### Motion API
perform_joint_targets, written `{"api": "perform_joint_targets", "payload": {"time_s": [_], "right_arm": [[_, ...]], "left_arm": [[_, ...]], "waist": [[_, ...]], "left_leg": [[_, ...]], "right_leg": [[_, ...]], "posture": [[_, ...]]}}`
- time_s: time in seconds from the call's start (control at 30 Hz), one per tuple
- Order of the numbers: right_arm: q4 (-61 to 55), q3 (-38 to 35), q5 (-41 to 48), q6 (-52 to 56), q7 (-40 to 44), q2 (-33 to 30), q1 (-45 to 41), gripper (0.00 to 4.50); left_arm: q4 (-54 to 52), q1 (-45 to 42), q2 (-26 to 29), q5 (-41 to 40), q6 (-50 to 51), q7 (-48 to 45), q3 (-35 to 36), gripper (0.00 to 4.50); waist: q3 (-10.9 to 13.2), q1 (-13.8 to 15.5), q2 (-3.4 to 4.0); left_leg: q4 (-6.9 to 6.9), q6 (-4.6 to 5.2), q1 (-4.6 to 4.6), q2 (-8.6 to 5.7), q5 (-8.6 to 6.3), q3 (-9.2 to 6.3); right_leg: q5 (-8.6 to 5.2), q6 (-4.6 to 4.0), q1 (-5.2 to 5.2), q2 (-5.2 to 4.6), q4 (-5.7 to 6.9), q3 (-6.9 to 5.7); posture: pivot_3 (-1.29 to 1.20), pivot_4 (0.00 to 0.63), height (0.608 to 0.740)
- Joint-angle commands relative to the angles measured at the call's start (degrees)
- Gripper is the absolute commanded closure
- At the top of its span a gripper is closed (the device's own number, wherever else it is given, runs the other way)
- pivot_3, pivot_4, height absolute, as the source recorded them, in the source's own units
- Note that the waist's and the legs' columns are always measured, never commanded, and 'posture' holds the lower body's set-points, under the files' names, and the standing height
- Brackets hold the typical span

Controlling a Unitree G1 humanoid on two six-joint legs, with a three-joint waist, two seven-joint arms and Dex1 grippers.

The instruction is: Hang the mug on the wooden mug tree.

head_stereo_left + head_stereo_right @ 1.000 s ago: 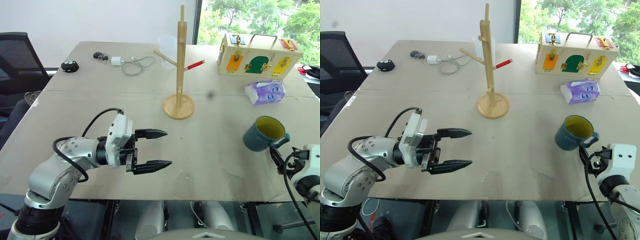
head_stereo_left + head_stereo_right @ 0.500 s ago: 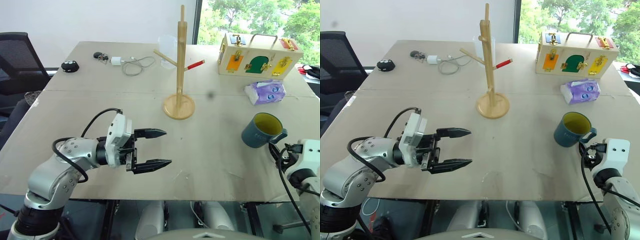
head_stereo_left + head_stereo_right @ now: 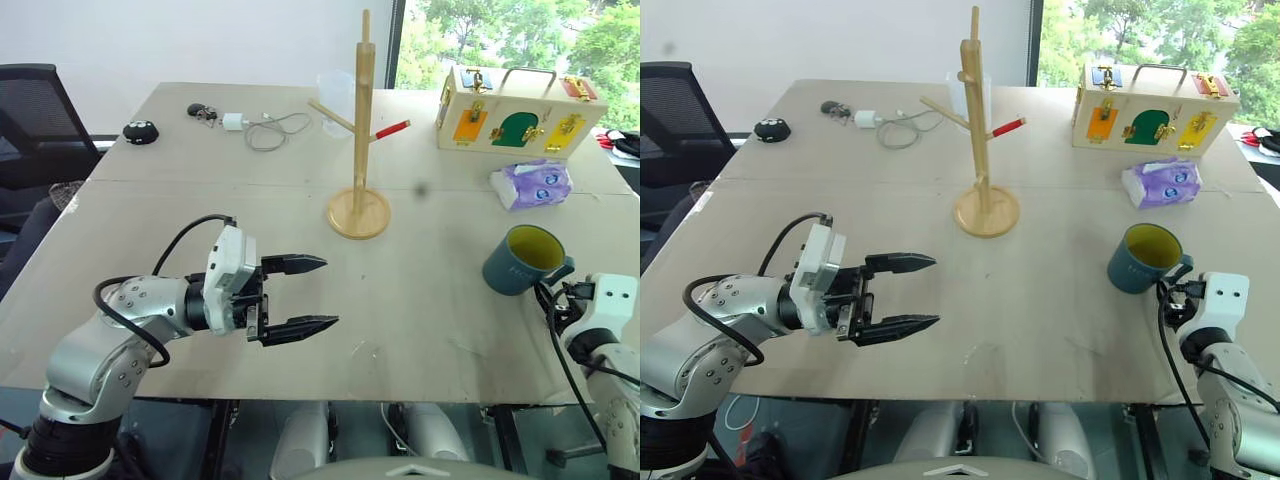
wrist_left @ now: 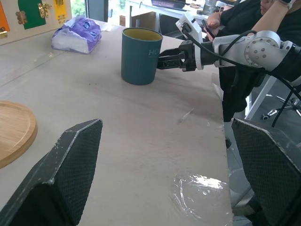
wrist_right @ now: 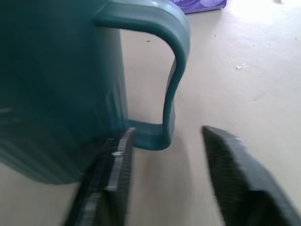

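The blue-grey mug with a yellow inside stands upright on the table at the right, its handle turned toward my right gripper. That gripper is open, one finger on each side of the handle's lower end. The finger on the outer side stands apart from it. The wooden mug tree stands mid-table, further back, with one red-tipped peg. My left gripper hovers open and empty over the table's left front, pointing toward the mug.
At the back right stands a wooden box with coloured doors, with a purple tissue pack in front of it. A clear cup stands behind the tree. A charger with its cable and a black object lie back left.
My right gripper has moved forward to the mug's handle and its fingers have narrowed around it. The left arm has stayed in place.
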Motion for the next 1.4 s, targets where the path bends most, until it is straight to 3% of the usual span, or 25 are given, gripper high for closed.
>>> {"api": "perform_joint_targets", "payload": {"time_s": [0.03, 0.2, 0.4, 0.57, 0.7, 0.97, 1.13, 1.4], "right_arm": [[1.62, -0.23, -0.65, -3.19, 0.65, -0.47, -1.77, 4.31], [3.99, 0.02, -0.73, -5.60, 3.17, -1.63, -3.68, 4.47], [-0.18, 3.74, 2.27, -5.12, 12.75, -7.47, -7.00, 4.47], [-0.55, 8.71, 6.52, -1.33, 21.13, -13.50, -18.26, 4.47], [4.21, 13.93, 7.73, 0.82, 27.81, -16.69, -29.95, 4.47], [28.67, 24.24, 3.81, -2.61, 41.99, -15.57, -55.12, 4.47], [47.22, 27.94, -1.15, -10.31, 51.94, -14.73, -66.04, 4.47], [69.41, 29.31, -7.91, -21.02, 58.55, -10.88, -79.11, 4.47]], "left_arm": [[-1.83, 0.38, 0.42, -1.12, -1.05, 0.18, 1.90, 0.00], [-1.59, 1.00, -0.28, -1.83, -1.19, 0.74, 2.75, 0.00], [-0.70, 2.70, -2.25, -0.80, -3.10, 2.74, 4.21, 0.00], [1.15, 2.95, -7.74, 0.02, -8.05, 6.36, 6.12, 0.00], [2.90, 3.44, -9.98, -1.88, -12.05, 3.73, 8.82, 0.00], [1.12, 7.64, -5.14, -10.34, -6.97, 1.73, 14.58, 0.00], [-0.99, 9.47, -5.17, -12.04, -6.31, 4.25, 16.36, 0.00], [-4.55, 13.03, -5.91, -13.45, -6.65, 7.31, 17.74, 0.00]], "waist": [[0.00, -0.02, 0.00], [0.00, -0.03, 0.00], [0.05, -0.32, 0.07], [0.06, -0.85, 0.07], [0.10, -1.06, -0.02], [0.16, -1.38, -0.04], [0.21, -1.06, -0.07], [0.25, -1.54, -0.02]], "left_leg": [[0.00, 0.00, 0.00, 0.00, 0.00, 0.00], [0.00, 0.00, 0.01, 0.00, 0.00, 0.00], [0.00, 0.00, 0.02, 0.00, 0.00, 0.06], [0.00, 0.01, 0.06, 0.01, 0.00, 0.07], [0.00, 0.01, 0.02, 0.00, 0.01, -0.04], [0.00, 0.02, -0.04, 0.02, 0.00, 0.05], [0.00, 0.01, -0.13, 0.02, 0.00, 0.01], [-0.10, -0.14, -0.18, 0.04, 0.09, 0.15]], "right_leg": [[0.00, 0.00, 0.00, 0.00, 0.00, 0.00], [0.00, -0.01, 0.00, 0.01, 0.00, 0.00], [0.12, -0.18, 0.00, 0.01, 0.00, 0.06], [0.13, -0.18, 0.01, 0.09, 0.01, 0.12], [0.14, -0.21, 0.04, 0.13, 0.01, 0.05], [0.14, -0.21, -0.04, 0.11, -0.05, 0.10], [0.14, -0.21, -0.08, 0.07, -0.06, 0.03], [0.17, -0.20, -0.23, 0.05, -0.03, 0.10]], "posture": [[0.00, 0.150, 0.740], [0.00, 0.150, 0.740], [0.00, 0.150, 0.740], [0.00, 0.150, 0.740], [0.00, 0.150, 0.740], [0.00, 0.150, 0.740], [0.00, 0.150, 0.740], [0.00, 0.150, 0.740]]}}
